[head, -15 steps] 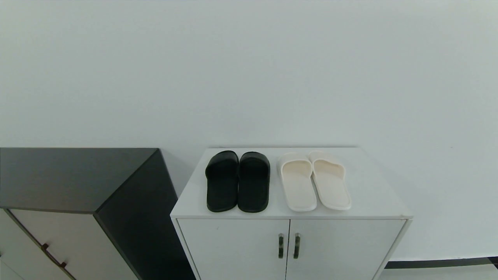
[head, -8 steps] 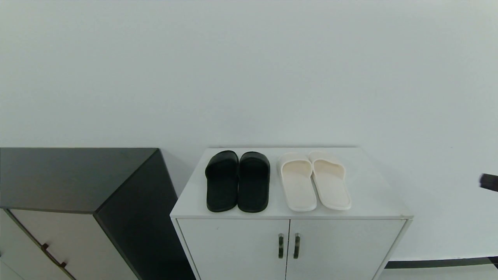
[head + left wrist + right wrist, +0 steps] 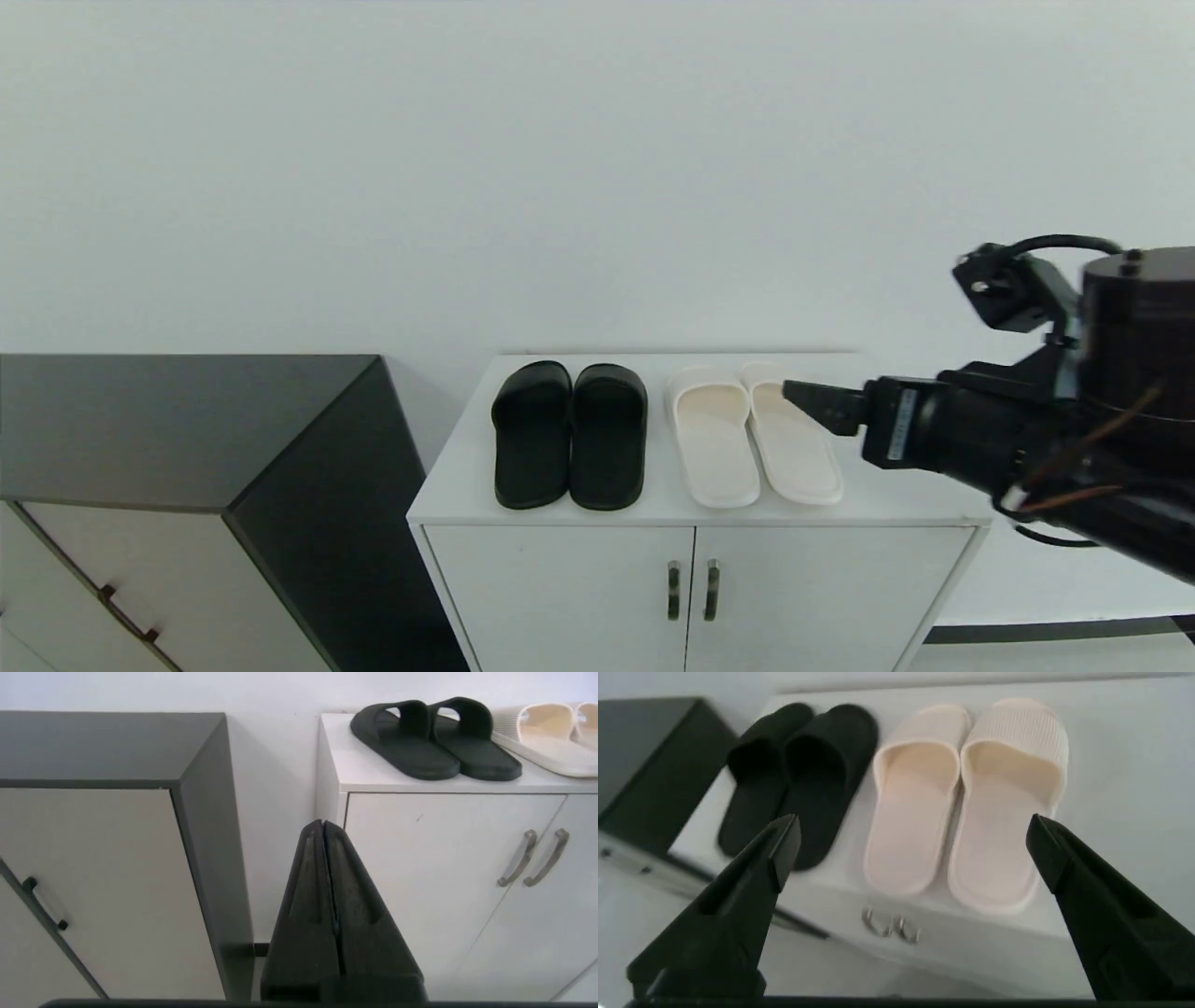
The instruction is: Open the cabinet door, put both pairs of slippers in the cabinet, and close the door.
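A white cabinet [image 3: 560, 597] stands with both doors shut, its two handles [image 3: 693, 590] side by side at the middle. On its top lie a black pair of slippers [image 3: 569, 434] to the left and a cream pair of slippers [image 3: 754, 434] to the right. My right gripper [image 3: 822, 406] hovers open above the cabinet's right end, beside the cream pair. The right wrist view looks down between its spread fingers [image 3: 766, 859] at both pairs and the handles [image 3: 887, 922]. My left gripper [image 3: 322, 826] is shut and holds nothing, low in front of the cabinet's left side, with the black pair [image 3: 434, 737] above it.
A taller cabinet with a dark top and side and pale doors [image 3: 187, 429] stands close on the left of the white one. A plain wall lies right behind both. A dark baseboard strip [image 3: 1055, 633] runs along the floor at the right.
My right arm has swung in from the right edge and now hangs over the cabinet's right end. Slippers and doors have not moved.
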Robot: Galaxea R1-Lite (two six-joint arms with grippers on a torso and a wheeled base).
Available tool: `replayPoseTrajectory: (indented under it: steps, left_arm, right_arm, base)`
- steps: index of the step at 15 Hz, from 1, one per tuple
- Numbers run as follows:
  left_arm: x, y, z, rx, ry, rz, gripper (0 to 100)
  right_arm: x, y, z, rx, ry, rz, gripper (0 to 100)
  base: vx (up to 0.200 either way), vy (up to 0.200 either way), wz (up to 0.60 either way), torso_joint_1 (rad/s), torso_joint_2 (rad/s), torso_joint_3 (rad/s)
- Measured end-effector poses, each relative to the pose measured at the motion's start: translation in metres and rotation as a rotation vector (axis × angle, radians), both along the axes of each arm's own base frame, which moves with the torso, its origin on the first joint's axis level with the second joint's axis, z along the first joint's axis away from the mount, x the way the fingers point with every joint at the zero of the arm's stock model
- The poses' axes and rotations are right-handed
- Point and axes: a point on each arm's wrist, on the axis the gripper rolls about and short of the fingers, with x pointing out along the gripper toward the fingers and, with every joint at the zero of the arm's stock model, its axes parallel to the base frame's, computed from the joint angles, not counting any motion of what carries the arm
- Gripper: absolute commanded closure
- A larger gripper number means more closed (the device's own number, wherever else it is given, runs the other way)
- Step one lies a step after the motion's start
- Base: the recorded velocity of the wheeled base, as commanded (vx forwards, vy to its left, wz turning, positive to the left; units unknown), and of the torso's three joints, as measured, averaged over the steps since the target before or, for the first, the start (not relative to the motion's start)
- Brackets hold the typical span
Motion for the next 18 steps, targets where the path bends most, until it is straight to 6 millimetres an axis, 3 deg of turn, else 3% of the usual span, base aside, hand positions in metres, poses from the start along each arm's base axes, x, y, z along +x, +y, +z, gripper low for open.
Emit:
replayPoseTrajectory:
  steps: [4,7,11,18]
  left_arm:
    - [0.000,0.000,0.000,0.002,0.000,0.000,100]
    - [0.000,0.000,0.000,0.008,0.000,-0.006,100]
    - [0.000,0.000,0.000,0.009,0.000,-0.006,100]
    - [0.000,0.000,0.000,0.009,0.000,-0.006,100]
  right_arm:
    - [0.054,0.049,-0.028,-0.063,-0.018,-0.176,0]
    - [0.080,0.069,-0.052,-0.138,-0.021,-0.252,0]
    - [0.097,0.075,-0.079,-0.180,0.016,-0.270,0]
    - [0.118,0.073,-0.100,-0.175,0.029,-0.252,0]
  base:
    - [0.000,0.000,0.00,0.000,0.00,0.000]
    - [0.000,0.000,0.00,0.000,0.00,0.000]
    - [0.000,0.000,0.00,0.000,0.00,0.000]
    - [0.000,0.000,0.00,0.000,0.00,0.000]
